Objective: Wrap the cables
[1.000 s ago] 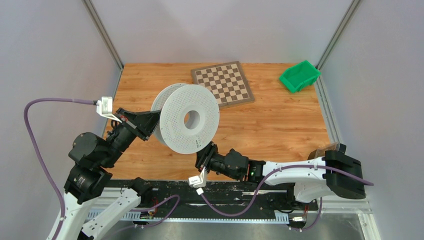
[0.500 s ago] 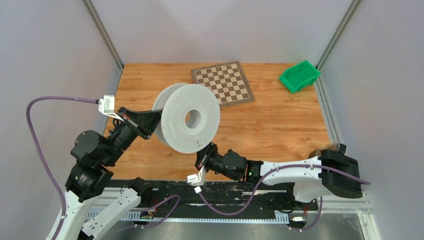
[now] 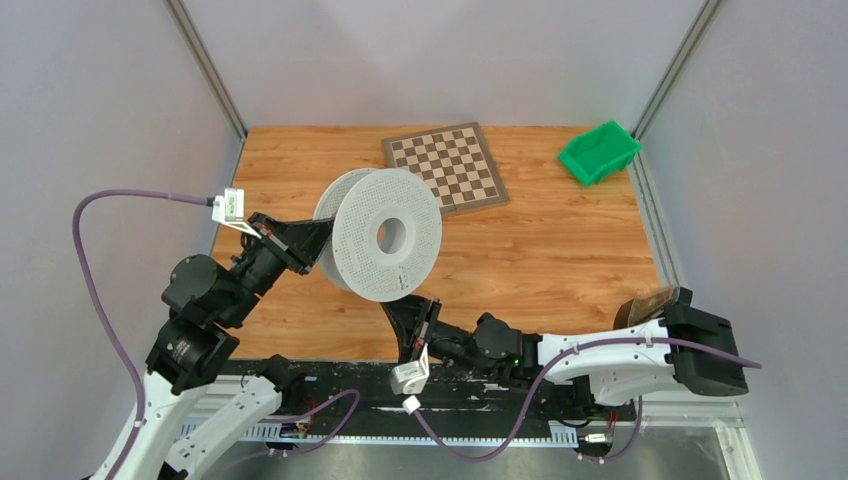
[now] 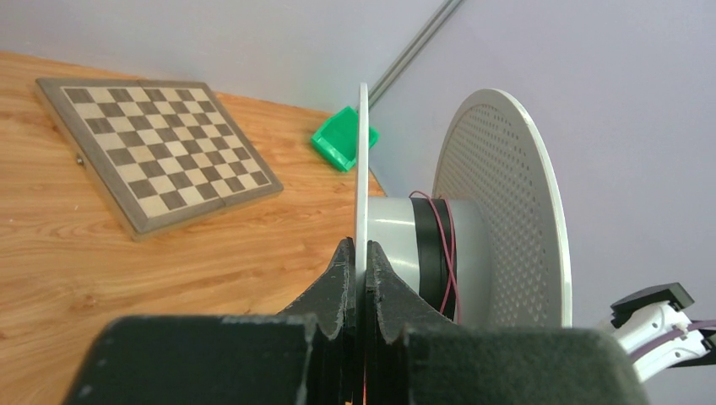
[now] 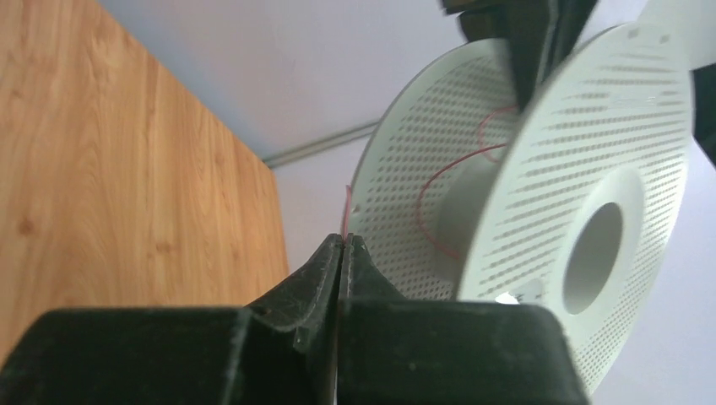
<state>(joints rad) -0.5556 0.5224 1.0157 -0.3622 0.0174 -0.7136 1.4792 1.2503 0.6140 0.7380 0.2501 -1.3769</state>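
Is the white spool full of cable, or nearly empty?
Nearly empty: the spool shows its grey hub mostly bare, with only a few thin red turns of cable beside a black band.

left arm: black joints, white links | right arm: same, possibly a green LED | wrist cables: purple

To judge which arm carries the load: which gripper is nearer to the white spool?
Left. The left gripper is clamped on the rim of one flange of the spool. The right gripper is apart from it, on its near side, pinching the thin red cable.
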